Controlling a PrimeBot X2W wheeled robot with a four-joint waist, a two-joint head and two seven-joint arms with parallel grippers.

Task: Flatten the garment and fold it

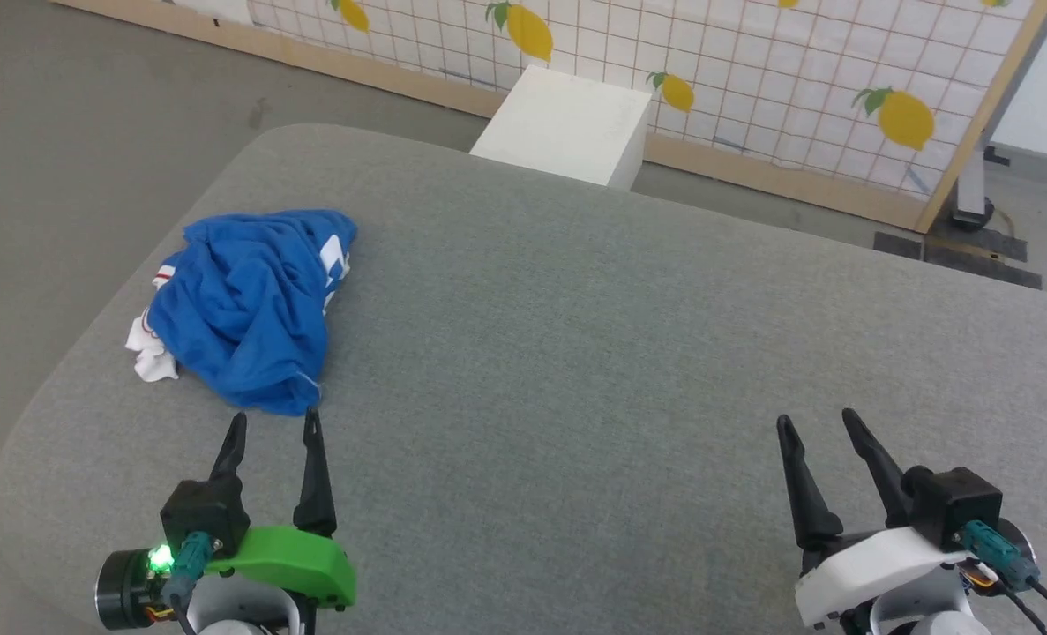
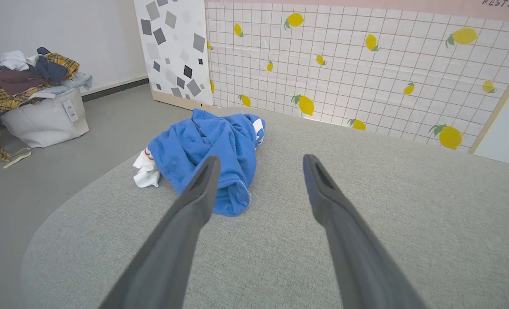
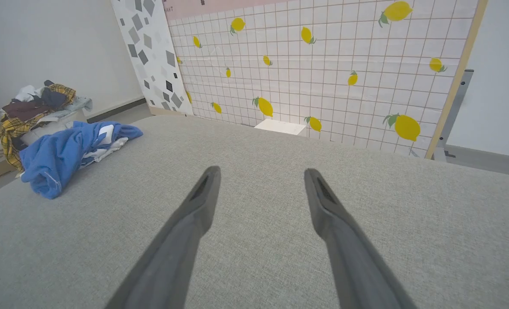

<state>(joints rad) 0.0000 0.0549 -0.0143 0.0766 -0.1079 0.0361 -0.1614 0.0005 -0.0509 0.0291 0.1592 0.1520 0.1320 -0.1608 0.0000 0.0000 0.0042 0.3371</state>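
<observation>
Garment (image 1: 245,304): soft blue jersey, crumpled into a rumpled heap near the far left corner of our grey table (image 1: 620,353). A bunched white sleeve with a thin red stripe pokes out at its left edge. White lettering shows only in fragments between folds, unreadable. Table top is a coarse woven fabric with rounded corners. Our left gripper (image 1: 275,413) sits just beside the heap's near hem, dark tapered fingers spread wide, holding nothing. Our right gripper (image 1: 816,415) is well apart over bare fabric, likewise spread and empty. Neckline and second sleeve are buried; we cannot tell front from back
</observation>
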